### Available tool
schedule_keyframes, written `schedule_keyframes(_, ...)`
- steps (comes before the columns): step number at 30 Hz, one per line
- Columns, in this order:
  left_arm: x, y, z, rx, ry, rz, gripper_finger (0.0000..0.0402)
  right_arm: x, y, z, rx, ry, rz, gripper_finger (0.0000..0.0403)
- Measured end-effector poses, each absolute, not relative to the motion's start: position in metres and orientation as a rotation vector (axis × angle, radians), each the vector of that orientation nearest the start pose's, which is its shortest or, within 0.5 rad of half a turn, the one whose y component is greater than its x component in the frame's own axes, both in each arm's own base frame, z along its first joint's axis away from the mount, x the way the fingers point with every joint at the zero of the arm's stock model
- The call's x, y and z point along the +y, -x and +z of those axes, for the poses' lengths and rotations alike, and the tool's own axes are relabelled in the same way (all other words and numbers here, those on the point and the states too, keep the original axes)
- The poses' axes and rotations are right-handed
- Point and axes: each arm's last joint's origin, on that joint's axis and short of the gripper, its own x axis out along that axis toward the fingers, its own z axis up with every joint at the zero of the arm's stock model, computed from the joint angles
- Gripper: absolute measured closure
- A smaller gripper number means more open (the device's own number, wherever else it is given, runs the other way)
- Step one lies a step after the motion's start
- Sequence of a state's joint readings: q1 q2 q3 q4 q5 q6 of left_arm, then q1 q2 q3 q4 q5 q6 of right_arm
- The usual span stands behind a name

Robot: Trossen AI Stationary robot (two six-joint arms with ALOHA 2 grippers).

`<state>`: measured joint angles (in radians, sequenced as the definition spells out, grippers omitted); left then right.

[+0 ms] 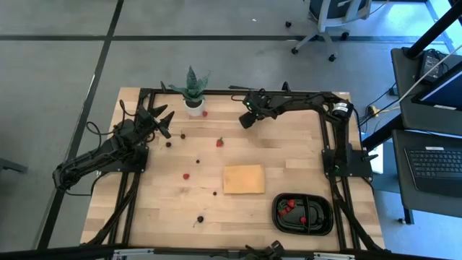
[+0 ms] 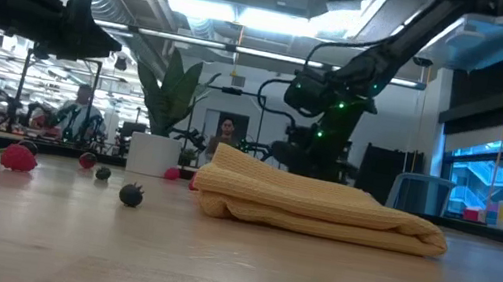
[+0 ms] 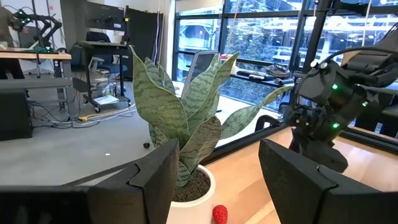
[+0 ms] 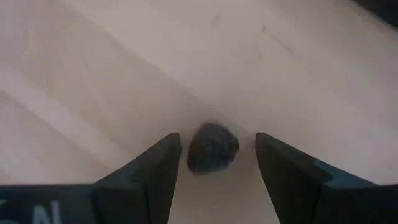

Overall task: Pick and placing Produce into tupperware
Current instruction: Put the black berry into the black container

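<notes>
Right gripper (image 4: 214, 165) spread over a dark berry (image 4: 212, 147), not gripping.
Left gripper (image 3: 214, 174) gapes too, by the plant (image 1: 193, 89); tray (image 1: 323, 224) lies long axis left-right.

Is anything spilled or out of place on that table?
Yes. Small berries lie scattered loose across the wooden table, while only a few sit in the black tray. One red berry lies by the potted plant.
</notes>
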<state>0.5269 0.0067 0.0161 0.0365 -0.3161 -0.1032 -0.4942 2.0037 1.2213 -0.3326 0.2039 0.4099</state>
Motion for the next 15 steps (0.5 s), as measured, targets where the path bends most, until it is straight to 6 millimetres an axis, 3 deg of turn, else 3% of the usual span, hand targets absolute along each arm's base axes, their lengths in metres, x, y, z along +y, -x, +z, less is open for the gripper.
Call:
schedule_keyframes(8, 0.0558, -0.0781, 0.1720, -0.090, 0.092, 0.839, 0.0186, -0.1971, -0.3372, 0.1255, 0.972, -0.566, -0.820, 0.0193)
schedule_keyframes(15, 0.0559, -0.0781, 0.1718, -0.090, 0.091, 0.839, 0.0186, -0.1973, -0.3362, 0.1251, 0.984, -0.571, -0.815, 0.0248)
